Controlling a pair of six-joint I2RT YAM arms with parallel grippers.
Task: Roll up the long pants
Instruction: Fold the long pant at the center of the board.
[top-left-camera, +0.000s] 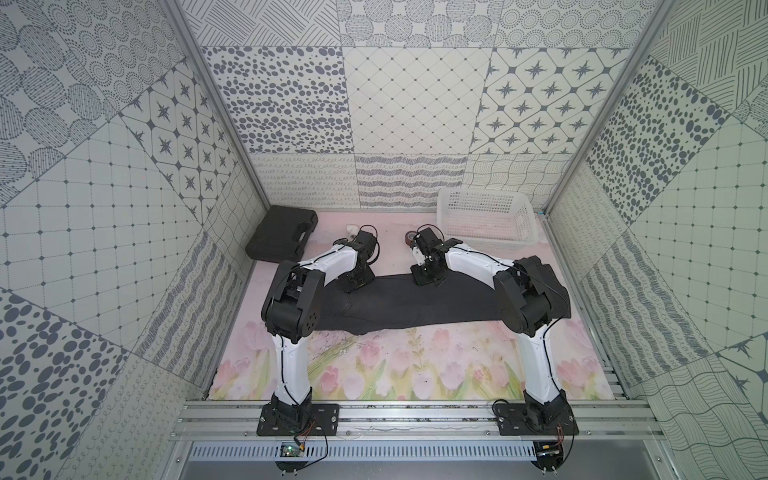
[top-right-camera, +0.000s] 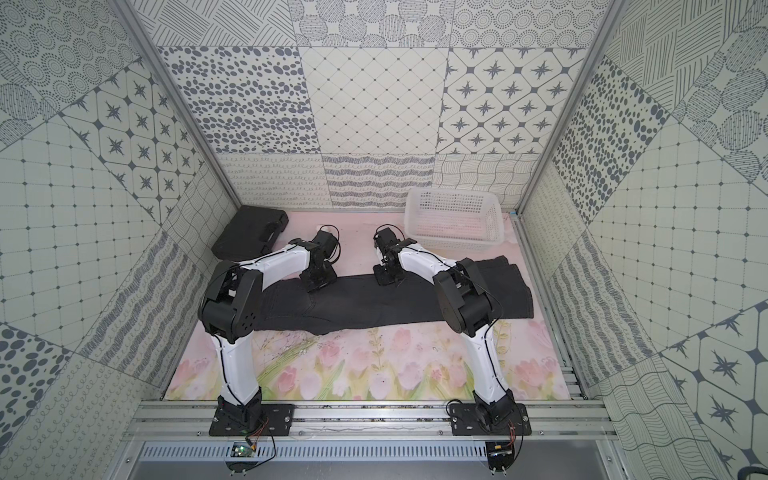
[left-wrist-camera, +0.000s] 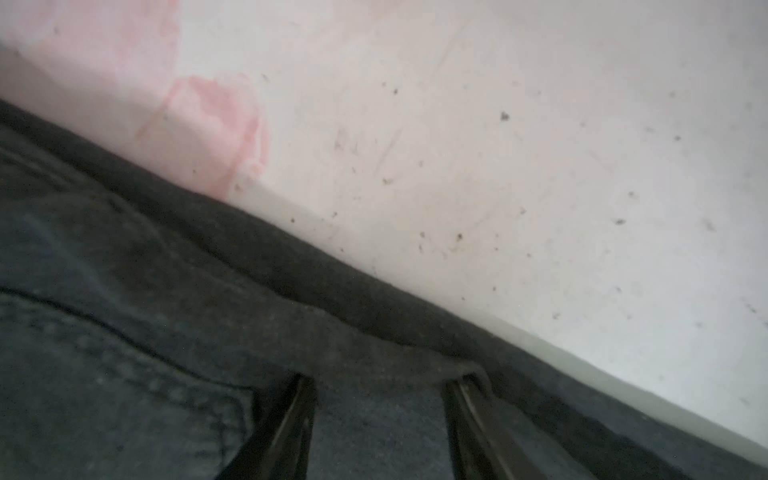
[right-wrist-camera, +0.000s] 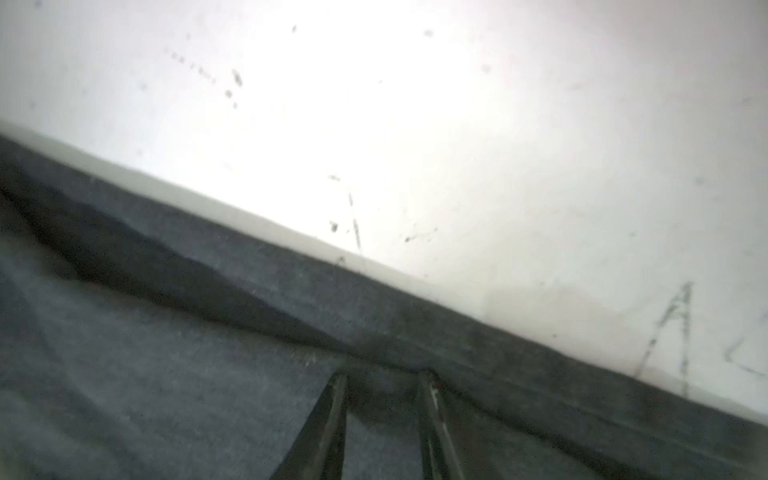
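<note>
fingers (left-wrist-camera: 291, 428) of l gripper (left-wrist-camera: 383, 378) apart on long pants (top-left-camera: 415, 299) edge, r gripper (right-wrist-camera: 384, 374) slightly open on it too.

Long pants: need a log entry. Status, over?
Left fingers apart, astride far edge; right fingers slightly apart, too. Long pants flat, unrolled. Case, basket clear.

The long pants (top-left-camera: 415, 305) are lying crosswise on the mat (top-left-camera: 415, 374), stretching from under the left arm's elbow to beyond the right arm's, nearer the back wall than the front rail. The left gripper (top-left-camera: 354, 286) and the right gripper (top-left-camera: 427, 277) are sitting on the pants' far edge, side by side and apart. The case (top-left-camera: 280, 235) is lying in the far left corner and the basket (top-left-camera: 486, 216) is standing in the far right one — both behind the pants, the basket nearer to them.
</note>
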